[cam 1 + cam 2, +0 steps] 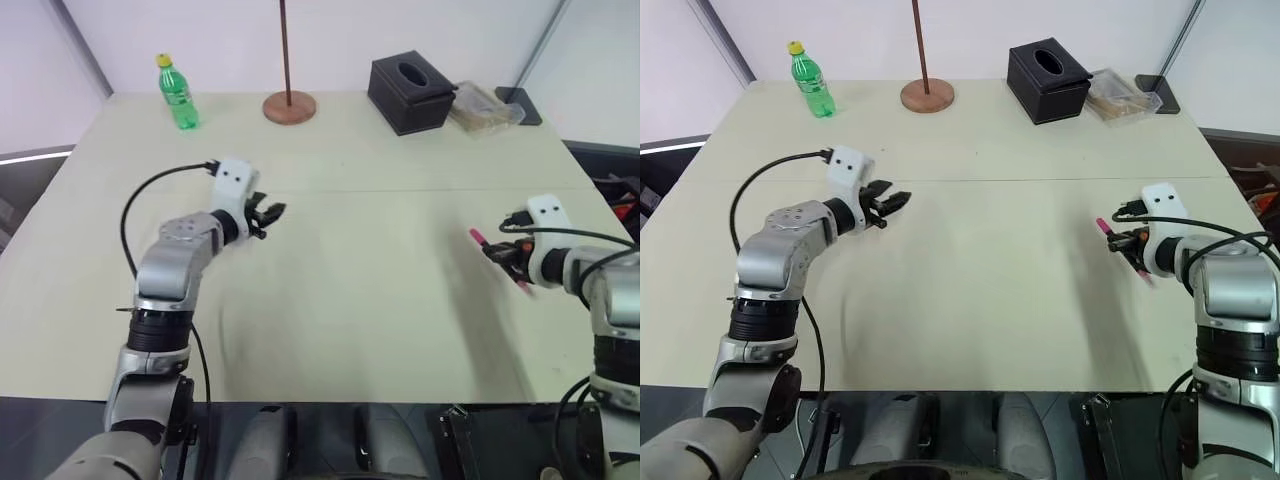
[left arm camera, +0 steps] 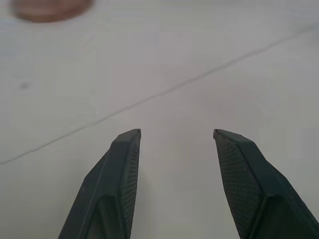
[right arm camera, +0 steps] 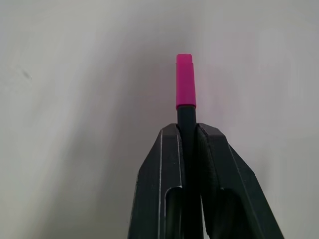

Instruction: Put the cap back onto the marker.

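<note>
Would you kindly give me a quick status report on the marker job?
Left tool open, empty. Right tool shut on marker, pink cap seated on its end. Nothing in the way.

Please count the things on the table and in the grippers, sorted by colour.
Pink: 1, the cap on the marker
Black: 3, the marker, the tissue box and the flat thing by the packet
Green: 1, the bottle
Brown: 1, the round stand
Clear: 1, the packet
Total: 7
</note>
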`<control>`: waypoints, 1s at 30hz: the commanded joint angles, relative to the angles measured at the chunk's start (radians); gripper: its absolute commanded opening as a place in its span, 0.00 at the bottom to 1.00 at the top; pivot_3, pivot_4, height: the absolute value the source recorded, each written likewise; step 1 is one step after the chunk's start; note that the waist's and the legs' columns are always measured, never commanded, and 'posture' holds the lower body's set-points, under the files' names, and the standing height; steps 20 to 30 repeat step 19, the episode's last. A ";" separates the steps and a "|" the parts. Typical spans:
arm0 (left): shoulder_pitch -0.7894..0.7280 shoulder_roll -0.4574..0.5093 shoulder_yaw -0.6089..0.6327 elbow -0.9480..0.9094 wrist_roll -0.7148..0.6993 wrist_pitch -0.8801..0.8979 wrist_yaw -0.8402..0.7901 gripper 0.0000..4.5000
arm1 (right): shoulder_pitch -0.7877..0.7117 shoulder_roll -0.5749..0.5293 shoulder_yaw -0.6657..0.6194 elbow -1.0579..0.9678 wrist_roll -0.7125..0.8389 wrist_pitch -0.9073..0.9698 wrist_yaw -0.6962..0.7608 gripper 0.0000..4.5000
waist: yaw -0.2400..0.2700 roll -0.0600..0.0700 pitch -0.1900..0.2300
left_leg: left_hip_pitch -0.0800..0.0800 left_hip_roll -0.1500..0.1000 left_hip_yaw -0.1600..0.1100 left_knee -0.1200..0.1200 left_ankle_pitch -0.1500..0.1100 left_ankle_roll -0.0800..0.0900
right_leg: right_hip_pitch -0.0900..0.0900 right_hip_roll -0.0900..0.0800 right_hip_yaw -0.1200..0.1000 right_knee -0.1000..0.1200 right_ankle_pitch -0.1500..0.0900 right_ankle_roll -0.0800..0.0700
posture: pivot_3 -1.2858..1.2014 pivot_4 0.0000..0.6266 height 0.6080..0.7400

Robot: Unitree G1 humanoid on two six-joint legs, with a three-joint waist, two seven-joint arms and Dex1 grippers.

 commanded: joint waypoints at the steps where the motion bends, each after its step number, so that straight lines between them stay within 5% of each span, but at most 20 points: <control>1: 0.003 0.004 0.032 -0.066 -0.018 0.033 0.049 0.55 | 0.000 -0.001 -0.037 -0.013 0.013 -0.035 -0.053 0.31 | -0.003 0.000 0.000 | 0.000 0.000 0.000 0.000 0.000 0.000 | 0.000 0.000 0.000 0.000 0.000 0.000 | 0.52 0.24 1.00; 7: 0.069 0.019 0.040 -0.068 -0.040 -0.010 0.061 0.55 | -0.016 0.000 -0.035 -0.004 0.047 -0.077 -0.097 0.99 | -0.004 0.000 0.000 | 0.001 0.000 0.001 0.000 0.000 0.000 | 0.000 0.000 0.000 0.000 0.000 0.000 | 0.52 0.24 1.00; 17: 0.254 0.113 0.097 -0.145 -0.274 -0.164 -0.239 0.55 | 0.029 -0.088 -0.126 -0.063 0.155 -0.168 -0.015 0.99 | 0.000 0.000 0.000 | 0.001 0.000 0.001 -0.001 0.000 0.000 | 0.001 0.000 0.000 -0.002 0.000 0.000 | 0.52 0.24 1.00; 30: 0.273 0.135 0.102 -0.144 -0.290 -0.192 -0.257 0.55 | 0.062 -0.099 -0.145 -0.062 0.167 -0.204 -0.005 0.99 | 0.001 0.000 0.000 | 0.001 0.001 0.001 -0.001 0.000 0.000 | 0.002 0.000 0.000 -0.003 0.000 0.000 | 0.52 0.24 1.00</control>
